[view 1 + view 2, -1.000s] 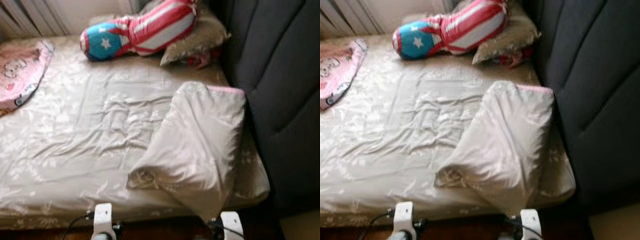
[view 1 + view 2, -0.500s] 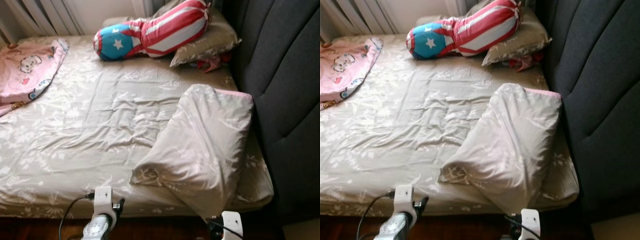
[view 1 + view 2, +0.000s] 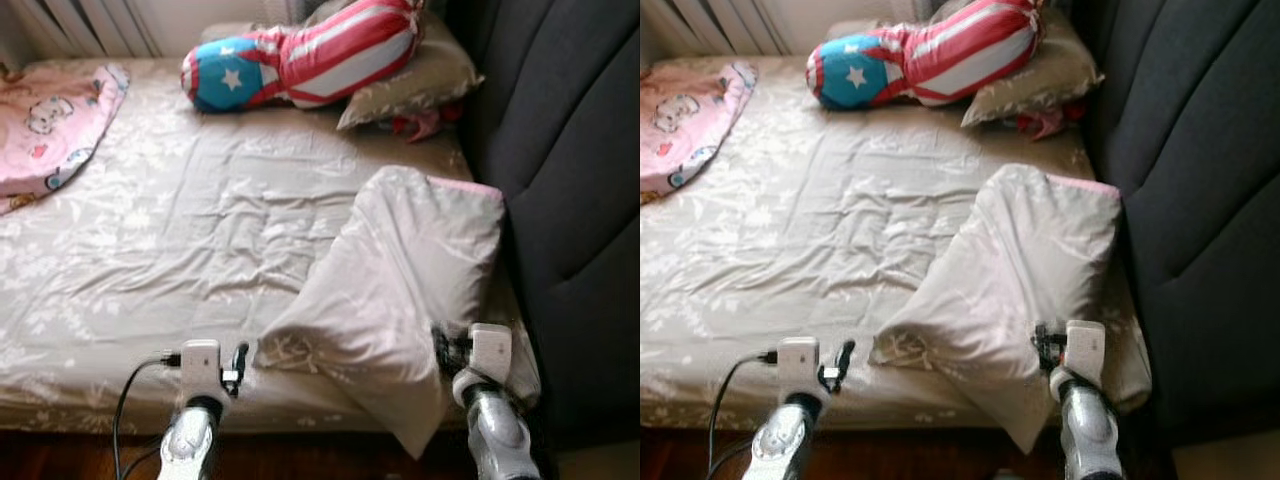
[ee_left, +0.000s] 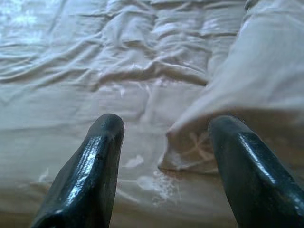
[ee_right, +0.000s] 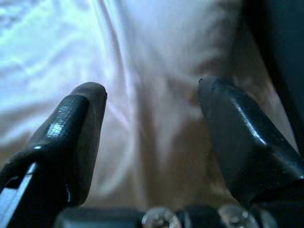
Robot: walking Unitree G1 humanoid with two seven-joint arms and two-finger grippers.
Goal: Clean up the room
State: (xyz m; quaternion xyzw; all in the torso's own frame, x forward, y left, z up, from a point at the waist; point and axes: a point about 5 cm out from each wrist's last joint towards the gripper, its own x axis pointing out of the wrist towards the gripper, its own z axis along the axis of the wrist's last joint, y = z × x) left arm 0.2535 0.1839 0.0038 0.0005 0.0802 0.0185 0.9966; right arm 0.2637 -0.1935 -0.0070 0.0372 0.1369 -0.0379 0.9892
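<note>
Rising since before, both pincers (image 4: 164,142) (image 5: 152,123) flank pillow (image 3: 400,300).

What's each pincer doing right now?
Left pincer: open, empty, near the pillow corner.
Right pincer: open, empty, at the pillow.

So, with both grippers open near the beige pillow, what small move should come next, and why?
Probably ease both arms forward and close on the pillow. It lies askew, one corner hanging past the bed edge. The left gripper is open facing its near corner, not touching; the right gripper is open against its side by the dark headboard.
</note>
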